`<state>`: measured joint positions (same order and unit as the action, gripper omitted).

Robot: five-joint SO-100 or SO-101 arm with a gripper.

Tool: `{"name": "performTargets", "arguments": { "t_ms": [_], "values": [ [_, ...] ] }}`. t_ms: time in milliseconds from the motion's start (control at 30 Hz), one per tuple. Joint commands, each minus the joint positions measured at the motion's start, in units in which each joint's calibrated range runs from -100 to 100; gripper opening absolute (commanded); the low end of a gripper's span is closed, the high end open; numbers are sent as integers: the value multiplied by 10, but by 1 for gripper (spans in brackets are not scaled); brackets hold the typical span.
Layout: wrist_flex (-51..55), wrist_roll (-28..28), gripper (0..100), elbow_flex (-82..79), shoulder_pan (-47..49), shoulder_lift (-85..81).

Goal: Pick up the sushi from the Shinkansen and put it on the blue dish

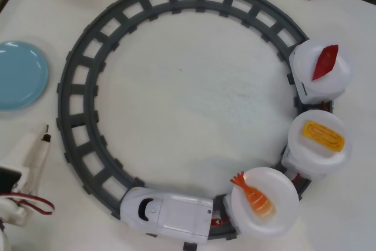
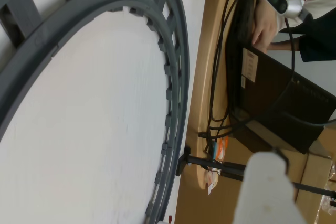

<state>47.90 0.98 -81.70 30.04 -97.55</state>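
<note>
The shrimp sushi point(image 1: 255, 197) lies on the round white plate of the first car behind the engine of the Shinkansen point(image 1: 164, 211), at the bottom of the overhead view. The blue dish point(image 1: 17, 74) sits bare at the left edge. My gripper point(image 1: 44, 136) rests at the lower left, below the dish and outside the track, far from the train, its white fingers together with nothing held. In the wrist view only one white finger point(image 2: 268, 192) shows, and neither sushi nor dish is in sight.
A grey circular track point(image 1: 76, 86) rings the table's middle; its curve also fills the wrist view as the track point(image 2: 170, 77). Two more cars carry a yellow egg piece point(image 1: 323, 135) and a red tuna piece point(image 1: 325, 62). Cables and a black box point(image 2: 283, 108) lie beyond the table edge.
</note>
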Motion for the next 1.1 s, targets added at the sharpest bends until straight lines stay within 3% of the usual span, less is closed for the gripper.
{"name": "performTargets", "arguments": {
  "t_ms": [0,833,1067],
  "values": [
    [0,0,11,-23,-5,-5],
    [2,0,11,-17,-6,-5],
    [48,9,11,20,-6,-5]
  ]
}}
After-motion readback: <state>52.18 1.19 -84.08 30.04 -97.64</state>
